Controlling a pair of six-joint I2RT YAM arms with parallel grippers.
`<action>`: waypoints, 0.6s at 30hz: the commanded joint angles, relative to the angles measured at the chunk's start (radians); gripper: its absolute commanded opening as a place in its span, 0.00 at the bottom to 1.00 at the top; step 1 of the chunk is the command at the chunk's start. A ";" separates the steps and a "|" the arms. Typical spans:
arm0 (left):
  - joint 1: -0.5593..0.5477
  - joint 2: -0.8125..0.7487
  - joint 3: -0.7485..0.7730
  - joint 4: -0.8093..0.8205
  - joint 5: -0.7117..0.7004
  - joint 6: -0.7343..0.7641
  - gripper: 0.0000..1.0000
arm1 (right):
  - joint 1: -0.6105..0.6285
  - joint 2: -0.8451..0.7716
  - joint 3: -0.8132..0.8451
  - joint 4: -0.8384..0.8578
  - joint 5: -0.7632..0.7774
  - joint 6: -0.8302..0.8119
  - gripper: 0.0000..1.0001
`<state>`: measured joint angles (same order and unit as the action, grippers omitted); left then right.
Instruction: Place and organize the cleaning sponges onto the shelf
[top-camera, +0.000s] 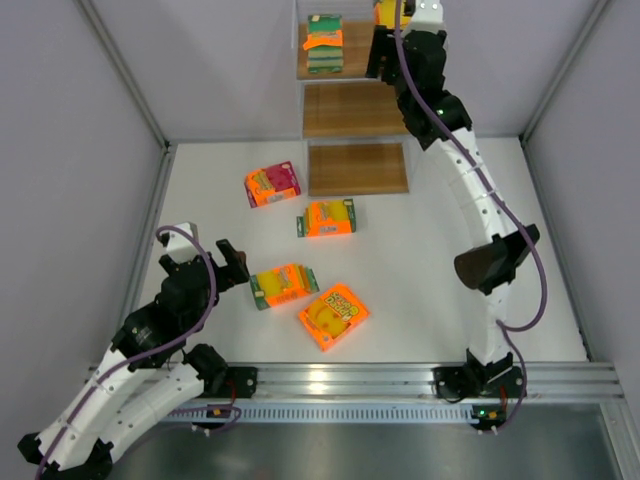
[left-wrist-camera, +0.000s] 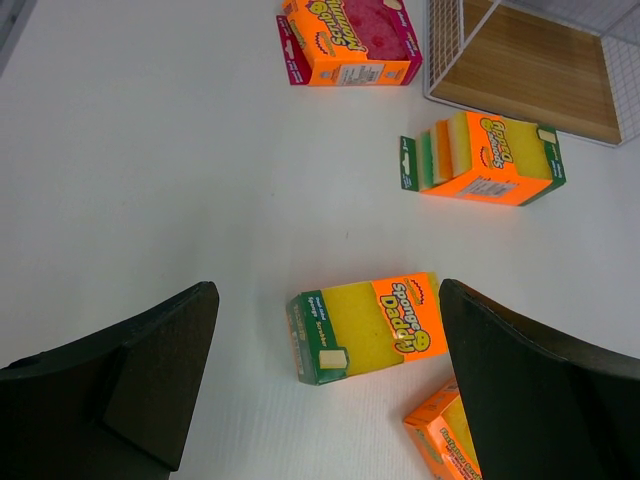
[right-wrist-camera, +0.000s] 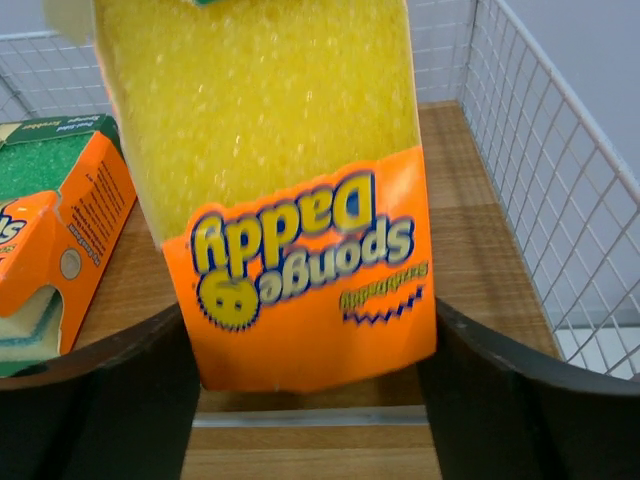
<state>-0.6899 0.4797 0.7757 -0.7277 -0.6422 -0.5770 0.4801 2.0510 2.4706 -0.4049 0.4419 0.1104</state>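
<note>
The shelf (top-camera: 355, 110) stands at the back with three wooden boards. A green and orange sponge pack (top-camera: 324, 43) lies on its top board and also shows in the right wrist view (right-wrist-camera: 50, 220). My right gripper (top-camera: 397, 18) is opening around a yellow and orange sponge pack (right-wrist-camera: 290, 200) over the top board (right-wrist-camera: 480, 260), beside that pack. On the table lie a pink-red pack (top-camera: 272, 184) and three orange packs (top-camera: 328, 218), (top-camera: 284, 285), (top-camera: 333, 315). My left gripper (top-camera: 235, 265) is open and empty above the table, with one orange pack (left-wrist-camera: 370, 328) between its fingers' line.
White wire mesh walls (right-wrist-camera: 540, 150) close the shelf's side and back. Grey walls surround the white table. A metal rail (top-camera: 400, 380) runs along the near edge. The right arm (top-camera: 480, 200) arches over the table's right side. The shelf's bottom board (left-wrist-camera: 530, 75) shows in the left wrist view.
</note>
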 joint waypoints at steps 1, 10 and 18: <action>-0.002 0.002 -0.001 -0.007 -0.017 0.000 0.99 | -0.017 0.015 0.037 -0.008 -0.011 0.005 0.84; -0.002 0.000 -0.001 -0.007 -0.014 -0.001 0.98 | -0.015 -0.008 0.041 -0.014 -0.025 -0.009 0.99; -0.002 -0.003 0.000 -0.007 -0.014 0.000 0.99 | -0.011 -0.017 0.041 0.028 -0.009 -0.057 0.98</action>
<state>-0.6899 0.4801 0.7757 -0.7277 -0.6449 -0.5770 0.4736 2.0628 2.4706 -0.4183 0.4328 0.0834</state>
